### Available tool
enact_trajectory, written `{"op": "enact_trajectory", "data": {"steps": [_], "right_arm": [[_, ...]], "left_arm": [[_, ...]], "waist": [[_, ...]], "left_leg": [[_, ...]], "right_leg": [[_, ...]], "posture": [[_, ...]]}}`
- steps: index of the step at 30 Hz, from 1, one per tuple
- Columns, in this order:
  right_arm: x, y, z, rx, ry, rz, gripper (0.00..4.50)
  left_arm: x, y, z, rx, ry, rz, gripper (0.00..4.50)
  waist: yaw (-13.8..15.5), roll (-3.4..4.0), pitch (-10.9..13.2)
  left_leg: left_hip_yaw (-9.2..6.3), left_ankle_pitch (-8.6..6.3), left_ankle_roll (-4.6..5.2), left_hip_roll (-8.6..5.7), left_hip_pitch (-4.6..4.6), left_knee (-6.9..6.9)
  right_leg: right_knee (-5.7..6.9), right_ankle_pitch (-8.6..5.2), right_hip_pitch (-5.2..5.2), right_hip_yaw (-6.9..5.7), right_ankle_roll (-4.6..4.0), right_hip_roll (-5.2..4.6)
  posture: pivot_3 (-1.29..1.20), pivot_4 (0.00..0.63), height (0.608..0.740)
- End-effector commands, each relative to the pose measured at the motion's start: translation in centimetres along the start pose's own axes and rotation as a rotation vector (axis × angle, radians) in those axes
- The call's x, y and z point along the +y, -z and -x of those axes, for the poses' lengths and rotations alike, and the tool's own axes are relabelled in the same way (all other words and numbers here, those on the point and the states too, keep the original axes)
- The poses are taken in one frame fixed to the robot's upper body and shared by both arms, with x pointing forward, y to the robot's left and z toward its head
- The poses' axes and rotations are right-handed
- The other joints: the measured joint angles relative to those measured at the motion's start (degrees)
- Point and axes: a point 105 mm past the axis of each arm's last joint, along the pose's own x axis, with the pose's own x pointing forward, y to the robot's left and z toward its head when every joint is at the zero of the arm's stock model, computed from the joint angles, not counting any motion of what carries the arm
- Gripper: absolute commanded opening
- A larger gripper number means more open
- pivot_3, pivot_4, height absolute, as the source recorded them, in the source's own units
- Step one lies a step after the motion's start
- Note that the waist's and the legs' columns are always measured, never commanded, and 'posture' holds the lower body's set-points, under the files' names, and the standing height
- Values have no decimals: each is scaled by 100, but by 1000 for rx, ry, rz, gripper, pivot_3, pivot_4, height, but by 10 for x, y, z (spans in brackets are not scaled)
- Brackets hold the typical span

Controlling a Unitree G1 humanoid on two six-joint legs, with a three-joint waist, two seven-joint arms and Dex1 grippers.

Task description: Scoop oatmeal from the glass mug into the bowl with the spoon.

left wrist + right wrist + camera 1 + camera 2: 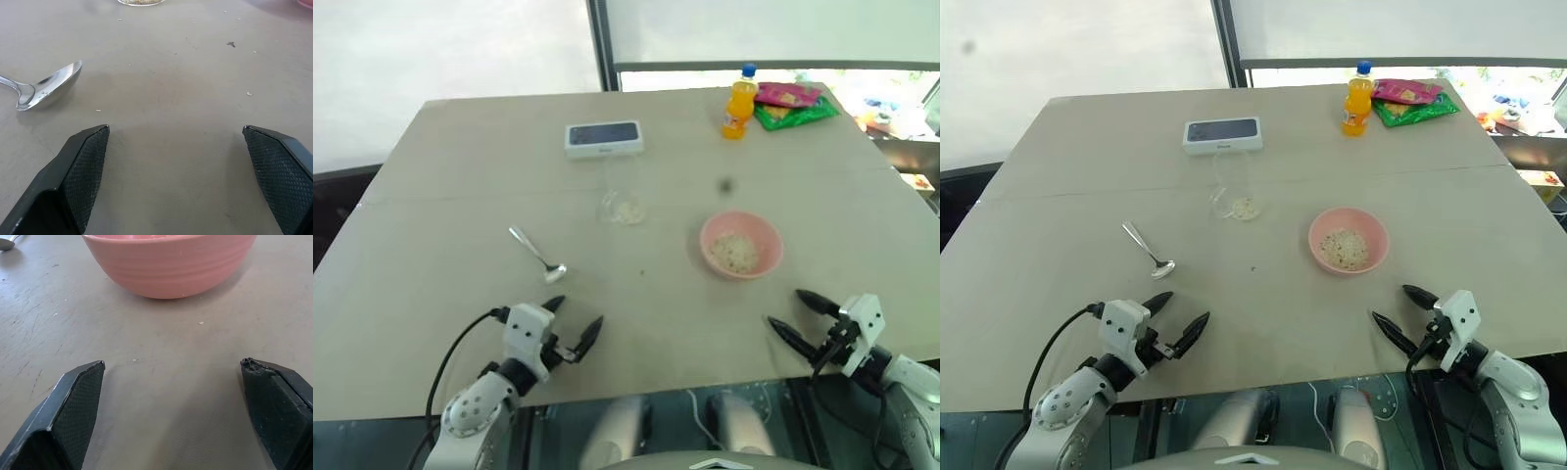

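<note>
My left gripper (573, 320) hangs over the near edge of the table (460, 176) with its two black fingers spread wide and nothing between them; my right gripper (798, 313) does the same at the near right, jaws just as far apart and empty. The spoon (536, 254) lies flat on the tabletop at about eleven o'clock from my left gripper, near it but not touching, its oval end toward me and its handle running away to the far left. The glass mug (623, 201) stands farther off at roughly one o'clock from that gripper, with a thin layer of oatmeal (626, 209) in its bottom. The pink bowl (741, 245) sits at about eleven o'clock from my right gripper, close ahead of it, with more flakes heaped inside. Past the mug lies a white case with a dark top (603, 137), and at the far edge stands an orange drink bottle (739, 103) beside snack packets (790, 105).
</note>
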Motion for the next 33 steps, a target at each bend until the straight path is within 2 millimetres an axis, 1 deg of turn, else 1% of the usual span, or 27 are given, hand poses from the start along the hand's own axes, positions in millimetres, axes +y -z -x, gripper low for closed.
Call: {"op": "enact_trajectory", "data": {"steps": [1,4,22,26,29,30,31,33], "right_arm": [[-3,4,3,11,17,-6,4474],[-4,4,1,12,11,-4,4474],[-3,7,-1,7,3,-2,4474],[-3,3,1,-4,1,5,4474],[6,-12,8,-6,-112,12,4474],[9,-17,10,-2,-150,21,4474],[11,-25,12,-3,-189,30,4474],[15,-51,14,-41,-250,13,4474]], "left_arm": [[-3,17,3,66,8,30,4500],[-2,17,4,56,-3,56,4500],[-1,15,6,48,-4,42,4500],[1,5,6,0,-5,30,4500],[-8,-18,8,-103,8,71,4500],[-10,-22,9,-118,14,85,4500],[-10,-25,11,-117,11,94,4500],[-5,-33,13,-108,-20,123,4500]], "waist": [[-1,0,0],[-7,-1,0],[-24,-2,1],[-24,-4,3],[-27,-6,12],[-26,-9,22],[-23,-17,29],[-20,-25,45]], "left_leg": [[0,0,0,0,0,0],[0,0,0,0,0,0],[2,0,0,1,1,0],[2,0,0,1,1,0],[2,0,0,1,-4,0],[4,0,0,0,-11,0],[4,0,0,0,-28,3],[-4,1,1,0,-61,8]], "right_leg": [[0,0,0,0,0,0],[0,0,0,0,0,-1],[0,0,0,-1,0,-3],[0,0,0,-2,0,-3],[0,0,-3,-2,0,-3],[-2,0,-11,0,0,-6],[-3,0,-21,-2,0,-7],[-4,2,-50,-15,0,-4]], "posture": [[0,150,740],[0,150,740],[0,150,740],[0,150,740],[0,150,740],[0,150,740],[0,150,740],[0,150,740]]}}
